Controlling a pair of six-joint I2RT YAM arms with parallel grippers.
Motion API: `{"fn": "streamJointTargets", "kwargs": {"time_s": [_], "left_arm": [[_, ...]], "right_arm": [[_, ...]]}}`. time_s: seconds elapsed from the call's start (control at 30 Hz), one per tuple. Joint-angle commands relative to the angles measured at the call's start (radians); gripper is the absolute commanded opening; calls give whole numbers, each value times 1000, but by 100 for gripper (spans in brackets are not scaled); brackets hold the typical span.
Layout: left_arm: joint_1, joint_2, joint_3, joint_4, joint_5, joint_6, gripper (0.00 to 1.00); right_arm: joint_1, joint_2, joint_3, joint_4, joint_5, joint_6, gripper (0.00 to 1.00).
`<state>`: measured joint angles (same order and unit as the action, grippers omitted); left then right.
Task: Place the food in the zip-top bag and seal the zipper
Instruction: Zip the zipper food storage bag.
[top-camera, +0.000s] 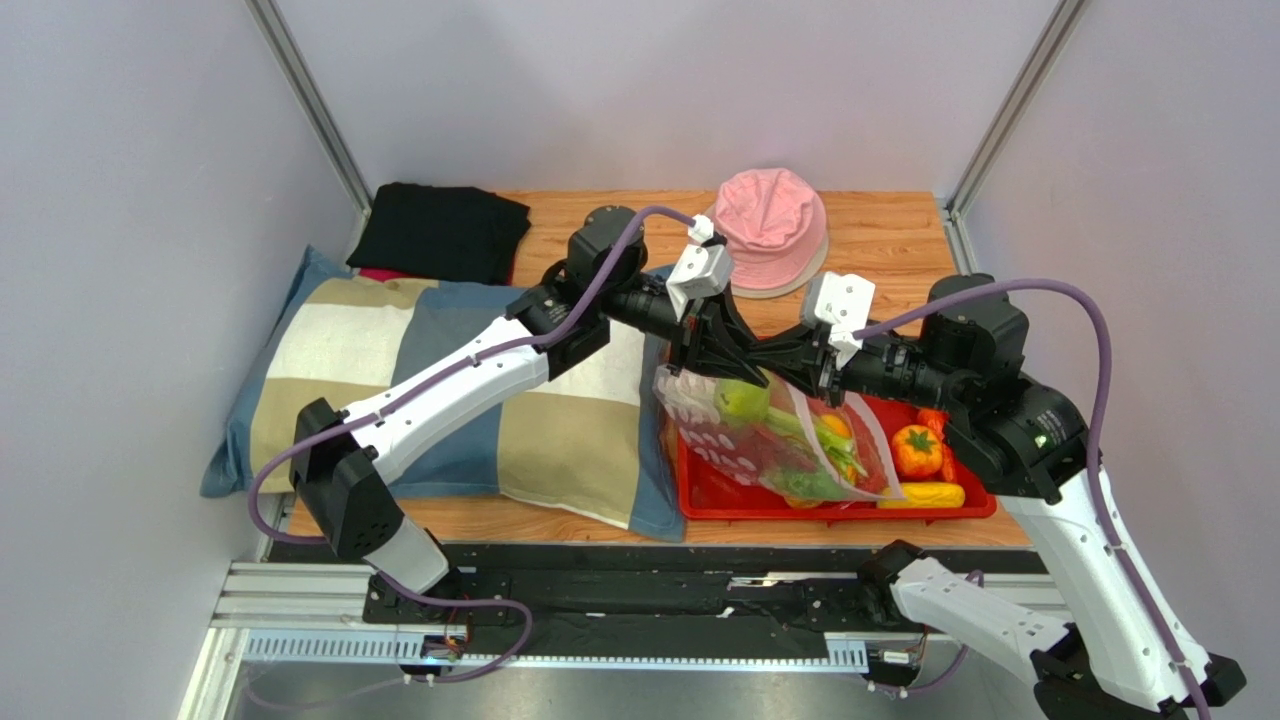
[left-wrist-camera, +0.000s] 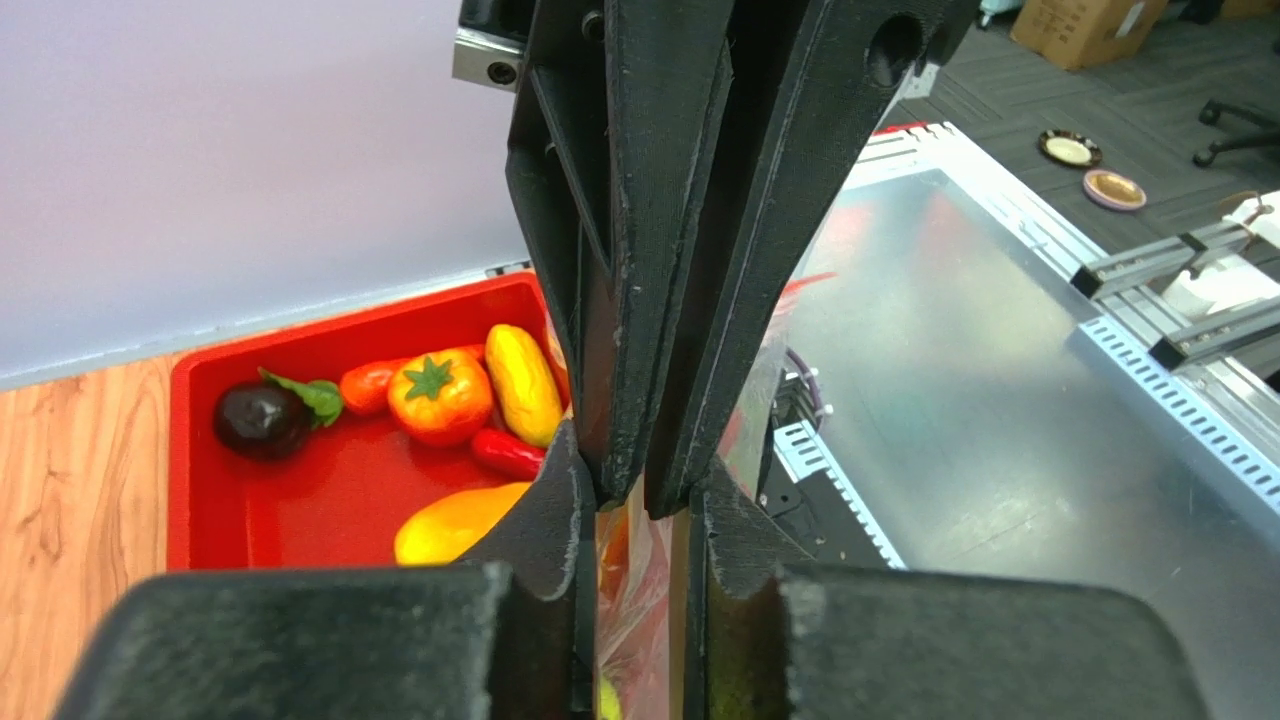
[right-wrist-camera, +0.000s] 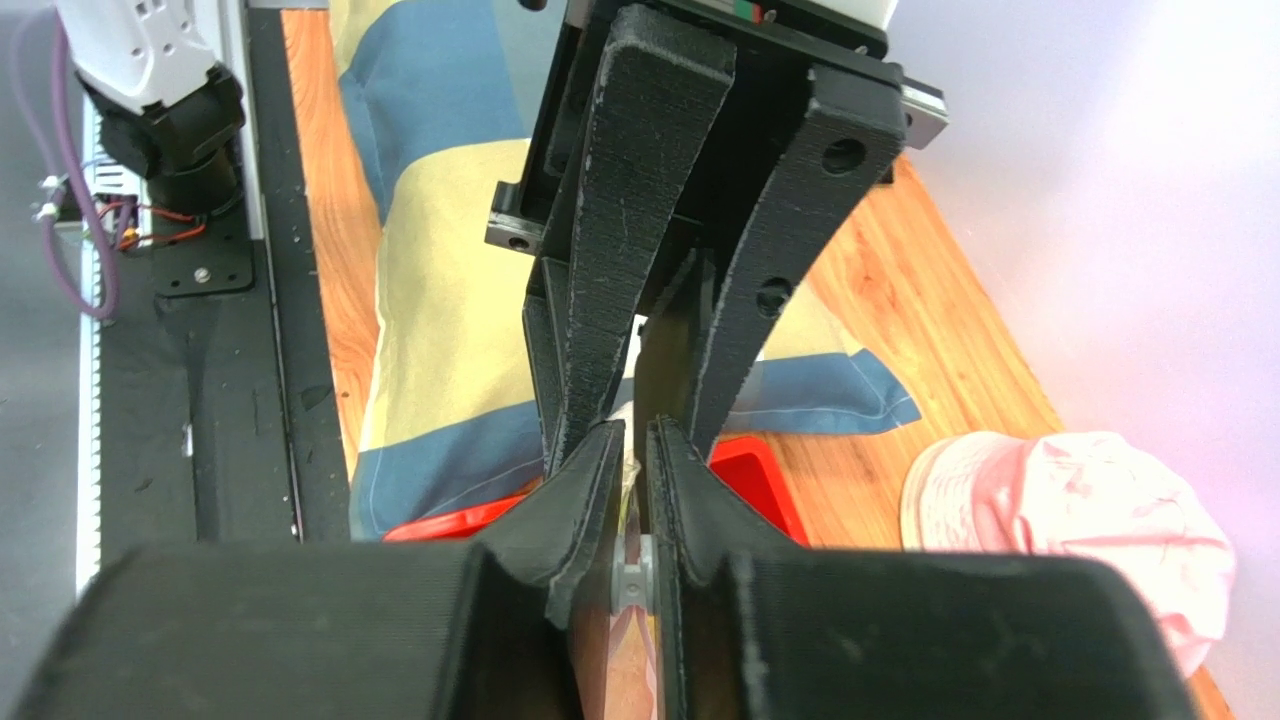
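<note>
Zip-top bag (top-camera: 766, 443) hangs over the red tray (top-camera: 706, 507), mouth edge up, with food (top-camera: 739, 402) showing green through the film. 2 grippers pinch that edge from the sides at nearly the same spot: the left gripper (top-camera: 688, 368) from the side nearer the pillow (top-camera: 451, 375), the right gripper (top-camera: 822, 393) from the other side. Both wrist views show fingers together with bag film squeezed between them. In the right view a pale strip, likely the zipper (right-wrist-camera: 634, 573), sits in the pinch. The mouth's long axis runs away from both grippers, so sealing probably means sliding 1 pinch along that line while the other anchors. How much is already sealed I cannot tell.
</note>
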<state>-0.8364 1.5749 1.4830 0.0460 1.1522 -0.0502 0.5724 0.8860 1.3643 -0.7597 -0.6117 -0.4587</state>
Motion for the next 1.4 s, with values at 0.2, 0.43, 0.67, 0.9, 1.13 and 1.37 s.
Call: {"fn": "streamJointTargets", "kwargs": {"time_s": [0.2, 0.43, 0.67, 0.9, 1.13, 1.37], "left_arm": [[19, -70, -82, 184, -108, -108, 0], [23, -75, -121, 298, -146, -207, 55], [42, -47, -115, 469, -154, -367, 55], [33, -18, -75, 580, -102, -470, 58], [31, -12, -92, 669, -92, -566, 17], [100, -49, -122, 643, -126, -608, 0]], "right_arm": [[15, -76, -19, 295, 43, 132, 0], [14, -73, -16, 359, 38, 227, 0], [15, -61, 4, 375, 13, 273, 0], [15, -35, 5, 411, -10, 295, 0], [15, -10, 2, 467, 4, 339, 0], [15, 37, 112, 326, 171, 350, 78]]}}
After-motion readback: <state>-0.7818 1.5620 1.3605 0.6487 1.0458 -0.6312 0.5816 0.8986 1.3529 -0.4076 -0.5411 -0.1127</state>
